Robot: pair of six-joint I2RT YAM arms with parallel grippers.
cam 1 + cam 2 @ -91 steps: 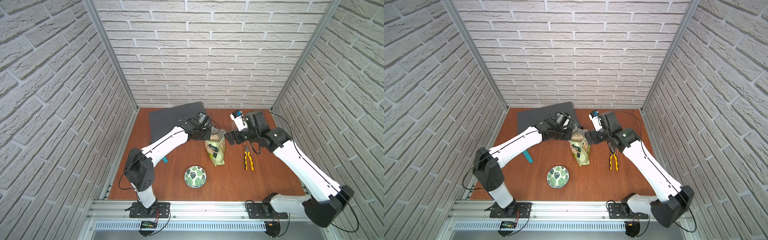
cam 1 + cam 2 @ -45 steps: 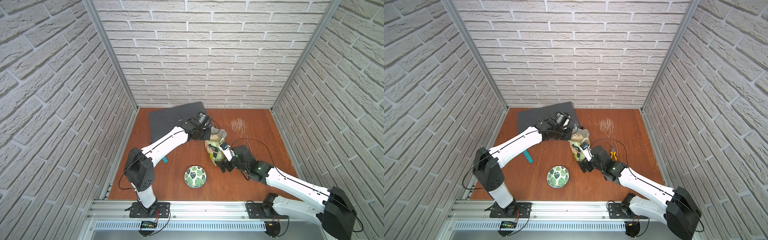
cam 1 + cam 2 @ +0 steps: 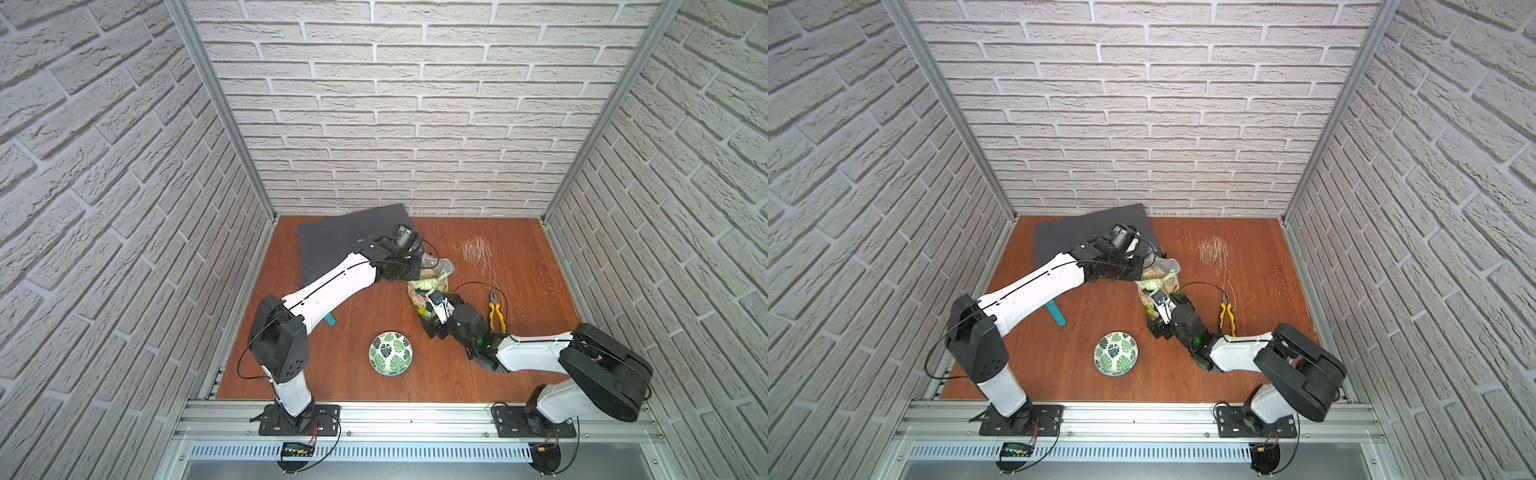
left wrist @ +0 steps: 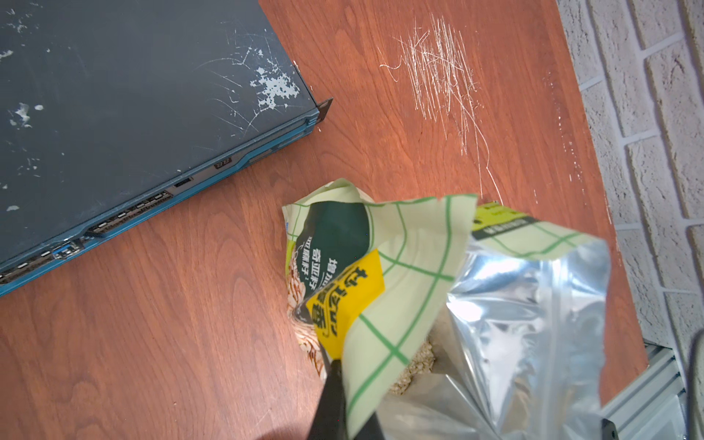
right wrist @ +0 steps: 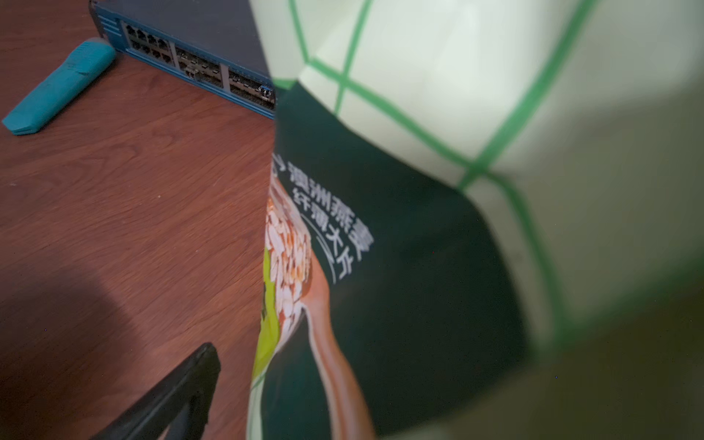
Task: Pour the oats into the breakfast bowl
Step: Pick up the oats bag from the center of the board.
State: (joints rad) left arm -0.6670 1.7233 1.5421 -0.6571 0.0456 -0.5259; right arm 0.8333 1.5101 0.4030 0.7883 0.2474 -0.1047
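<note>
The green-checked oat pouch (image 3: 430, 287) (image 3: 1160, 283) stands upright mid-table with its mouth open. Pale oats (image 4: 416, 361) show inside against the silver lining. My left gripper (image 3: 419, 262) (image 3: 1142, 266) (image 4: 344, 378) is shut on the pouch's top edge and holds it up. My right gripper (image 3: 432, 326) (image 3: 1158, 328) sits low at the pouch's near side, open. In the right wrist view one black finger (image 5: 183, 384) stands apart from the pouch (image 5: 400, 266); the other is hidden behind it. The leaf-print breakfast bowl (image 3: 390, 353) (image 3: 1116, 353) stands empty in front, left of the right gripper.
A dark network switch (image 3: 349, 237) (image 4: 133, 95) (image 5: 198, 23) lies at the back left. A teal tool (image 3: 1055, 311) (image 5: 61, 84) lies under the left arm. Yellow-handled pliers (image 3: 496, 311) (image 3: 1227, 316) lie right of the pouch. White scratches (image 3: 476, 251) mark the wood behind.
The right arm has swung from up by the pouch's top, down and forward to the pouch's lower near side, staying open. The left gripper has kept its hold in place.
</note>
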